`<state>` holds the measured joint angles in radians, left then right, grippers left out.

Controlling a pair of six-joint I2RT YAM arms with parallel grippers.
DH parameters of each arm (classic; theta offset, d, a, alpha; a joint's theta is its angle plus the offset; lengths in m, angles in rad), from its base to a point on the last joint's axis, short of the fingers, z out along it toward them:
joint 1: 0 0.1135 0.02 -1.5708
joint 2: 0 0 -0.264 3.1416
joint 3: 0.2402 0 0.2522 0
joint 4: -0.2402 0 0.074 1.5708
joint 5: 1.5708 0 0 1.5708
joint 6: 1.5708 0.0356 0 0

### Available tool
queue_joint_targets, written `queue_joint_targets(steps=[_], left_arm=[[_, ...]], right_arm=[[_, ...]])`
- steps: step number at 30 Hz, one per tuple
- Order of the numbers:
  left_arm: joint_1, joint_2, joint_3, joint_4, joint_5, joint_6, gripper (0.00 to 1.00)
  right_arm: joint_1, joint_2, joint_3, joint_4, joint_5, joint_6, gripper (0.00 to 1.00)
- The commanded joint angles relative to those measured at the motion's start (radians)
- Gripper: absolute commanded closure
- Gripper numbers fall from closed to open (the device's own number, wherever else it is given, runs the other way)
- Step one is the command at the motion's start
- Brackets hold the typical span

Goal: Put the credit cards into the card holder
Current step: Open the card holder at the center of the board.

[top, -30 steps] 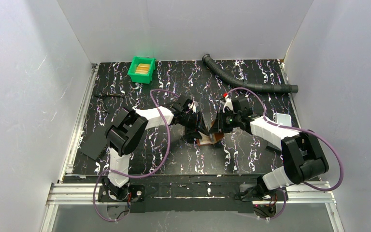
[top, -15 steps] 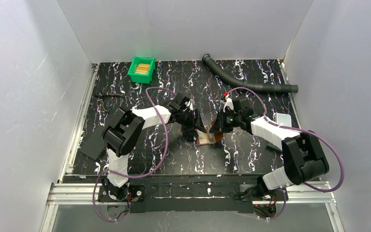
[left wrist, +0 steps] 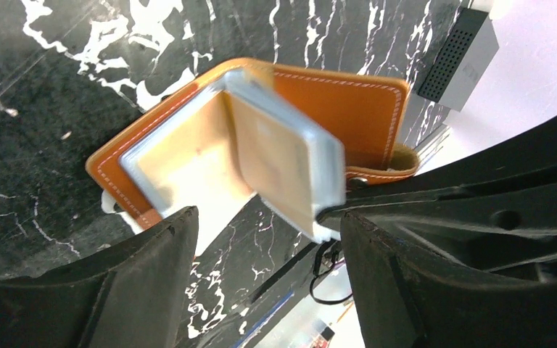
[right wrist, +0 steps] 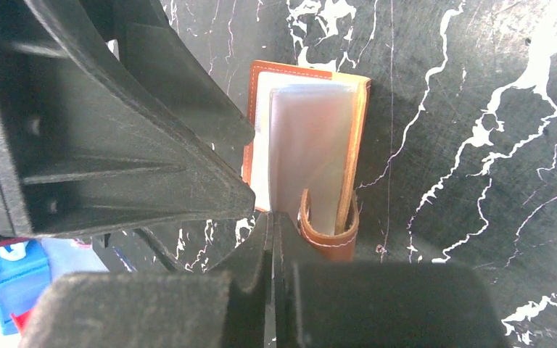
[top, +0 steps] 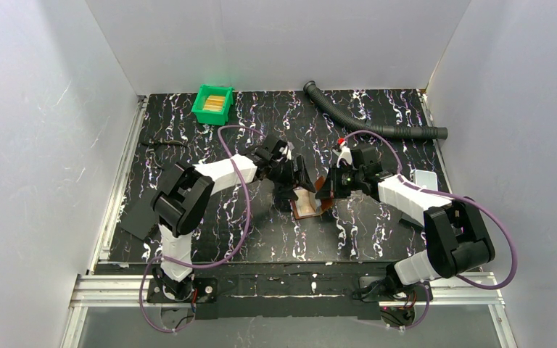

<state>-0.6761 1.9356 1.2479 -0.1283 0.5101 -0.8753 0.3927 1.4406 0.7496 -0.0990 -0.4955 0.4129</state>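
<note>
Overhead: card holder (top: pixel 306 204) at frame centre, between both grippers; credit cards (top: pixel 215 101) in green bin (top: pixel 201 110), upper left.
Left wrist: left gripper (left wrist: pixel 265 219), fingers spread, holding nothing.
Right wrist: right gripper (right wrist: pixel 272 220) clenched, apparently pinching a clear leaf of the card holder.
Advice: hold that leaf up, pocket mouth exposed.
No legible writing.

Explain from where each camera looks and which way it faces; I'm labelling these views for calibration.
Top external: above and behind the arm bases, looking down at the table; both arms show, meeting over the card holder.
Left wrist: on the left arm, looking down onto the open card holder; its open left hand frames the view.
Right wrist: on the right arm, looking down at the card holder; its right hand is shut on it.
Shared: all three show the card holder.
</note>
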Motion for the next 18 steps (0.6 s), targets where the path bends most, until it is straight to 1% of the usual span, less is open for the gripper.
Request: queue_joint_targets(steps=[1,6,13,18], left_arm=[[-0.025,-0.005,0.070,-0.091,-0.093,0.001,0.32],[-0.028,0.015,0.088,-0.121,-0.130,0.006,0.33],[-0.028,-0.005,0.067,-0.132,-0.166,0.029,0.44],[-0.028,0.030,0.095,-0.147,-0.150,0.035,0.41]], right_arm=[[-0.002,-0.029,-0.013,0.023,-0.022,-0.006,0.99],[-0.002,-0.026,-0.014,0.027,-0.025,-0.006,0.99],[-0.002,-0.027,-0.007,0.019,-0.018,-0.011,0.99],[-0.002,-0.024,-0.005,0.019,-0.024,-0.010,0.98]])
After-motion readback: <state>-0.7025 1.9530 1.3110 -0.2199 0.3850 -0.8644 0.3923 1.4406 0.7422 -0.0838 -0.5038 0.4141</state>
